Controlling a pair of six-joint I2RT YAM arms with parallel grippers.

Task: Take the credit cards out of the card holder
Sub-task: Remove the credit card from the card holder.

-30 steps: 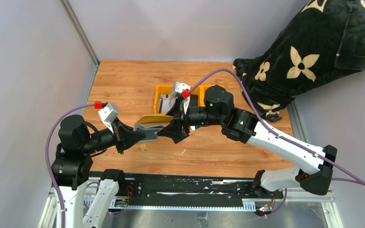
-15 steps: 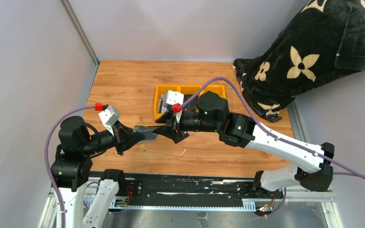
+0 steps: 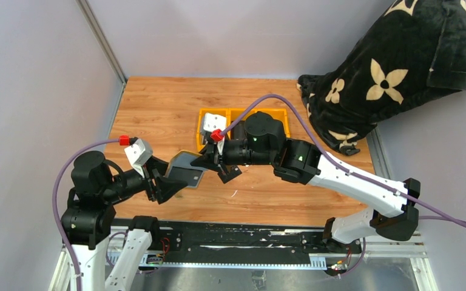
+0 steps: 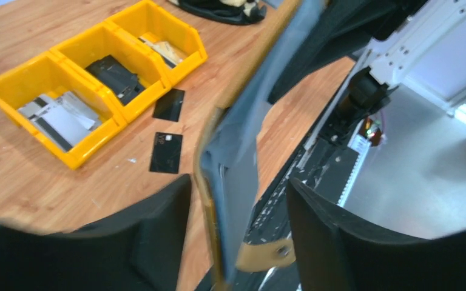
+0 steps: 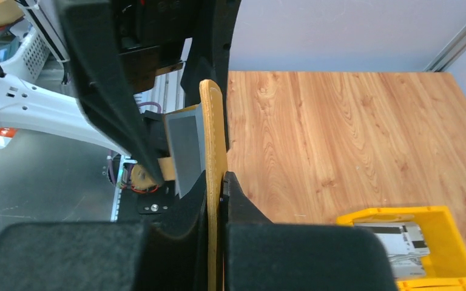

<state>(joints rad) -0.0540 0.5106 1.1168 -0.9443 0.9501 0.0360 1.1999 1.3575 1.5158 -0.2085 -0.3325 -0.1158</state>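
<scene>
The card holder [image 3: 185, 168], mustard-yellow with grey-blue lining, hangs half open above the table's near middle. My right gripper [image 3: 209, 161] is shut on its yellow edge [image 5: 213, 139], which is pinched between the two black pads. My left gripper [image 3: 165, 182] is open. Its fingers [image 4: 136, 236] stand either side of the card holder [image 4: 233, 176] with a gap on the right side. Two black credit cards [image 4: 170, 104] [image 4: 166, 153] lie flat on the wood in front of the bins, outside the card holder.
Three joined yellow bins [image 3: 279, 115] [image 4: 12, 91] sit mid-table, holding grey cards and a black pouch [image 4: 116, 74]. A black flowered blanket [image 3: 394, 66] is heaped at the far right. The black metal rail [image 3: 243, 242] runs along the near edge.
My left gripper has opened and let go of the card holder. My right gripper has moved left and shut on the card holder's yellow edge, and the holder now tilts up.
</scene>
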